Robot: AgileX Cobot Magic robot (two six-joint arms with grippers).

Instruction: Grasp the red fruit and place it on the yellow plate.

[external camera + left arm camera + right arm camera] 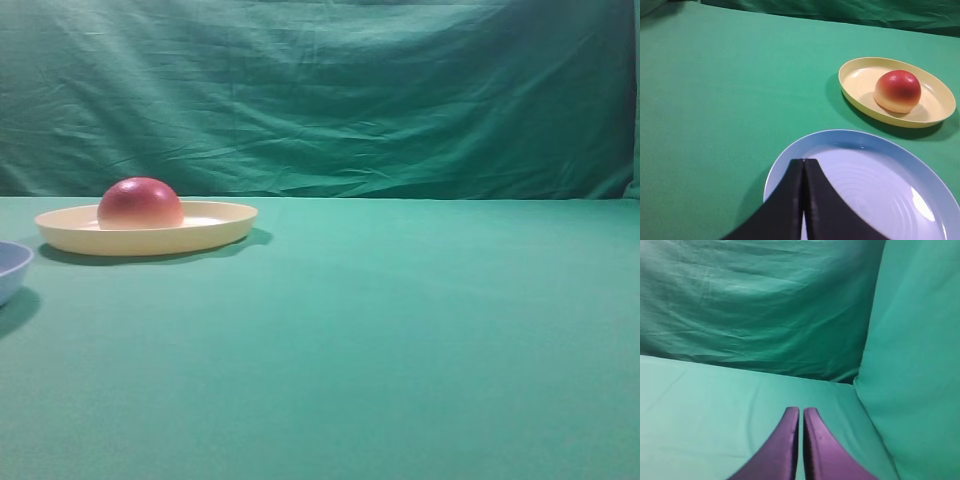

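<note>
The red fruit [140, 204] rests flat side down in the yellow plate [215, 228] at the left of the table; the left wrist view shows the same fruit [897, 91] near the middle of the plate [855, 82]. My left gripper [804, 161] is shut and empty, hovering over a light blue dish, well short of the plate. My right gripper [801, 410] is shut with nothing in it, pointing at the green backdrop. Neither gripper appears in the exterior high view.
A light blue dish [920, 165] lies close under the left gripper; its rim [14, 262] shows at the left edge of the exterior view. Green cloth covers the table, a green curtain [320, 90] hangs behind, and a cloth wall [915, 350] stands right of the right gripper.
</note>
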